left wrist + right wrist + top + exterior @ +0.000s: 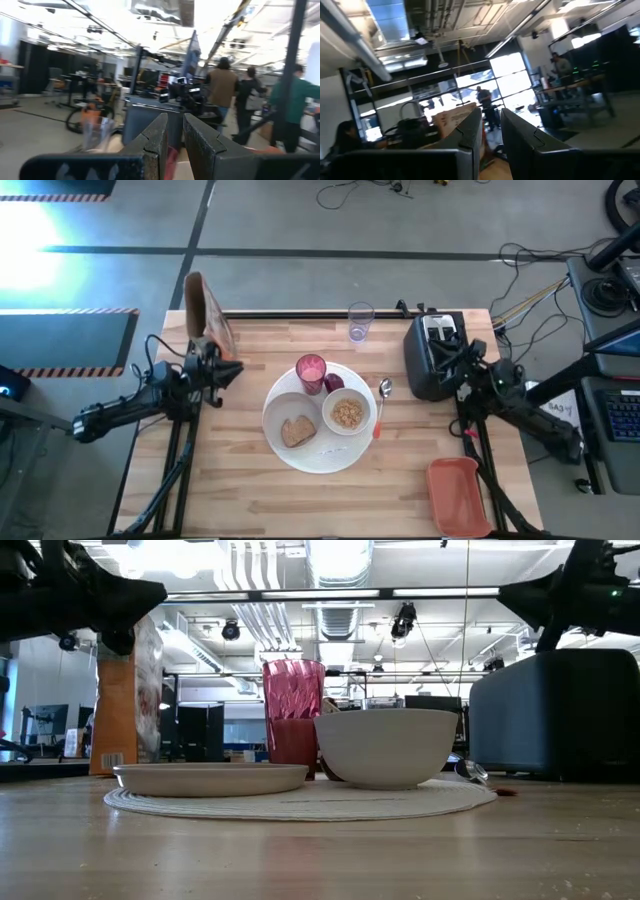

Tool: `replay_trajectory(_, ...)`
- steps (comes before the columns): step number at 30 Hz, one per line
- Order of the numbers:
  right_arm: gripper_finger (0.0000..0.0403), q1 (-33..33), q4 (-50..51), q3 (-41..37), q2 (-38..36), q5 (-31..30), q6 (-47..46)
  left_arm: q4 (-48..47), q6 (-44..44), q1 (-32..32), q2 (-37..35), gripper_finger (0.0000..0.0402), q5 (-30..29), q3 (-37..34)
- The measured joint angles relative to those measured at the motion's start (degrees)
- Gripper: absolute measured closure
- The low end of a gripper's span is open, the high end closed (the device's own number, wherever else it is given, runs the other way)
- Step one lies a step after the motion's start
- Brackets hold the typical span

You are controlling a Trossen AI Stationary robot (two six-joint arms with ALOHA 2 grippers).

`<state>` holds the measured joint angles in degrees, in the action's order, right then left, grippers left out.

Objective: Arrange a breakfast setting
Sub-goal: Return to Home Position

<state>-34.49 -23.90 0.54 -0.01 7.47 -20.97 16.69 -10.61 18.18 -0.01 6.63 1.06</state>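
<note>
Toast [298, 431] lies nearest us, seven o'clock on the large round white placemat [300, 462]; white bowl [347, 414] at three, spoon [380, 402] outside within reach, pink cup [311, 372] at twelve. Left gripper [228, 372] at nine, right gripper [447, 363] at three, both nearly closed, empty; we judge them parked clear.

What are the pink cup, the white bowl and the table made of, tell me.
Pink cup: translucent, ribbed, glossy; likely plastic, maybe glass. White bowl: opaque, smooth, matte; ceramic or plastic, unclear. Table: pale wood strips with visible grain and seams.
</note>
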Motion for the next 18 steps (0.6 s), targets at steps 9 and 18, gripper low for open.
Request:
replay_trajectory(9,0.0342,-6.1,0.1,0.0,0.0,-0.1,0.0,0.0,0.0,2.7,0.0,0.0357,-0.1,0.0)
replay_trajectory(18,0.0342,-6.2,0.2,0.0,0.0,0.0,0.0,0.0,0.0,2.2,0.0,0.0357,0.0,0.0)
